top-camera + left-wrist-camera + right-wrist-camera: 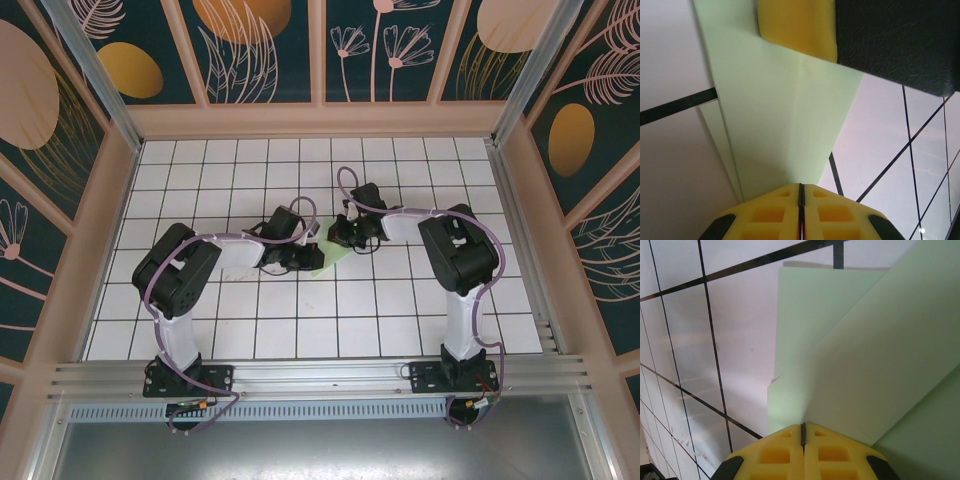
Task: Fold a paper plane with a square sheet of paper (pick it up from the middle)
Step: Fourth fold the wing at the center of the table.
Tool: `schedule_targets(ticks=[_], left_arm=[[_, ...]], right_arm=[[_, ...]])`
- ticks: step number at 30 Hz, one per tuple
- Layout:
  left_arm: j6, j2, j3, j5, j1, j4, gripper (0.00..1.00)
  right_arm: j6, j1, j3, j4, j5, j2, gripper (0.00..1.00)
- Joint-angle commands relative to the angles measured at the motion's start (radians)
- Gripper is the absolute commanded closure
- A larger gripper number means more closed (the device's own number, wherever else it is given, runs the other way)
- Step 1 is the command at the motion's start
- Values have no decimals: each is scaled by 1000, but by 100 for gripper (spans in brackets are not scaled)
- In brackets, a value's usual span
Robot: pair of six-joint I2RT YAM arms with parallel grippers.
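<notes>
The square sheet of paper [322,260], pale mint green and partly folded, lies on the white grid table between my two grippers. My left gripper [298,256] is shut, and its yellow fingertips [790,192] sit at the near end of the paper [785,115], where a faint centre crease runs up to them. My right gripper [346,238] is shut too. Its fingertips [815,432] rest at the edge of a folded flap [875,365] that lies over a lower layer [800,315]. Whether either gripper pinches paper I cannot tell. The right gripper's yellow finger [797,25] shows over the paper's far end.
The white grid table [300,330] stretches out around the paper. Low pinkish walls [320,118] and patterned panels enclose it. The arm bases stand on the metal rail [320,375] at the near edge. The two grippers are close together, tip to tip.
</notes>
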Motion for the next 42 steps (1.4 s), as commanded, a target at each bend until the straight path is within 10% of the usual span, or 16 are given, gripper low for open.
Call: schedule_targets(ticks=[1,29,42], left_arm=[[4,11,-40,11,1,-48,89],[33,-276,-141,-66,1,10,100],[-2,-17,28,-43,1,40,100]], right_arm=[[-2,10,-16,-112,102,80,100],[-3,9,2,-155,123,93,100],[-2,11,10,-155,113,104,100]])
